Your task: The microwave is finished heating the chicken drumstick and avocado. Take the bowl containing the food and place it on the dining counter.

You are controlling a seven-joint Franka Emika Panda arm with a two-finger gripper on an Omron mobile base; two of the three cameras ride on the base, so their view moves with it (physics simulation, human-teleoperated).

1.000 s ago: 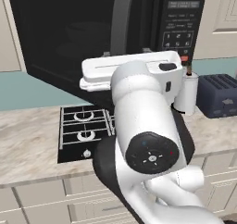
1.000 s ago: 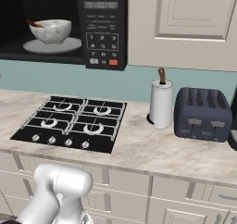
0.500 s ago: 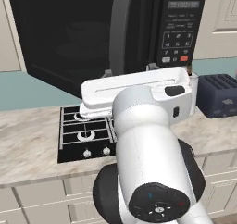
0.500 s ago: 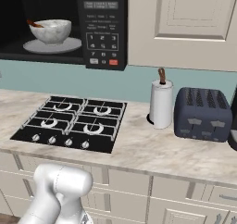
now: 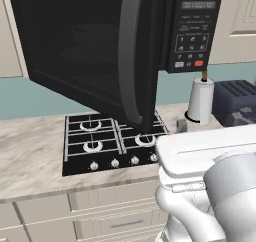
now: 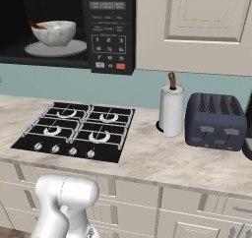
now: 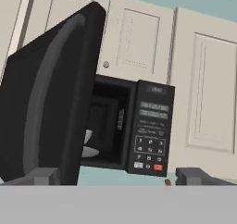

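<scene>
The microwave [image 6: 74,28] hangs above the hob with its dark door [image 5: 100,56] swung wide open. Inside, the marbled bowl [image 6: 54,33] stands on the pale turntable plate [image 6: 74,49]. The reddish-brown end of the chicken drumstick [image 6: 35,24] pokes over the bowl's rim. The avocado is hidden inside the bowl. In the hand view my gripper [image 7: 118,177] is open with nothing between its fingertips [image 7: 44,176], low and well back from the microwave [image 7: 150,126]. A sliver of the bowl [image 7: 88,136] shows past the door. The dining counter is out of view.
A black gas hob [image 6: 76,131] lies in the marbled counter [image 6: 162,158] under the microwave. A paper towel roll [image 6: 171,111] and a dark toaster [image 6: 215,121] stand to its right. White wall cabinets [image 6: 197,20] flank the microwave. The open door [image 7: 51,102] juts out over the hob.
In the left base view my arm has sunk from the middle of the picture to the lower right, uncovering the hob and door. The gripper stays open; bowl and microwave have not moved.
</scene>
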